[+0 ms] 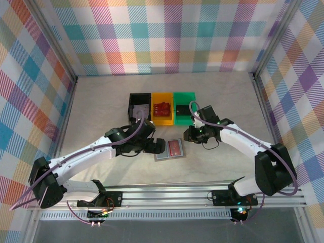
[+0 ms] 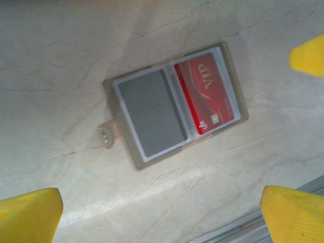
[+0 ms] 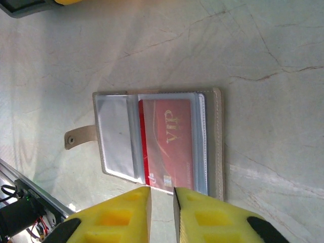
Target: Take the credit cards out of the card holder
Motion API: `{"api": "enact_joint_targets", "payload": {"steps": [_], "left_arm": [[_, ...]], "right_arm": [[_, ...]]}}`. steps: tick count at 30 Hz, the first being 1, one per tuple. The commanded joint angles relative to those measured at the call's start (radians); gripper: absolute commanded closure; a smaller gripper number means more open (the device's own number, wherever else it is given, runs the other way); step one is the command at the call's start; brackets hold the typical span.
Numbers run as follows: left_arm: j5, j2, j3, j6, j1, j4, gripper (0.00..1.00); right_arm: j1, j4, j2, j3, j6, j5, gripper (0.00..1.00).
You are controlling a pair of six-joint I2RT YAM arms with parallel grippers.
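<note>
In the top view the left gripper [image 1: 158,147] overlaps the left side of the card holder [image 1: 172,152], and the bins' contents are too small to name. The grey holder lies open mid-frame on the bench [image 1: 101,101], with a red card [image 2: 205,91] and a grey card [image 2: 151,114] in its clear pockets. The left gripper gapes wide. The right gripper [image 3: 162,202] has its pads almost together above the holder's upper right corner; I cannot tell whether they pinch anything. Black [image 1: 132,109], yellow [image 1: 163,121] and green [image 1: 184,94] bins stand just above.
</note>
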Motion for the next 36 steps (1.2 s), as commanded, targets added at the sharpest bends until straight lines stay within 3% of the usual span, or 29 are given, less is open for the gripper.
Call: {"api": "enact_joint_targets", "payload": {"steps": [1,16,36], "left_arm": [[0.022,0.028,0.001,-0.117,-0.021,0.098,0.01],[0.044,0.218,-0.027,-0.226,-0.045,0.244,0.18],[0.025,0.360,-0.009,-0.252,-0.051,0.290,0.45]], "right_arm": [[0.002,0.066,0.029,-0.025,0.003,-0.029,0.83],[0.002,0.143,0.082,-0.077,0.029,-0.009,0.89],[0.001,0.241,0.159,-0.118,0.054,-0.029,0.96]]}}
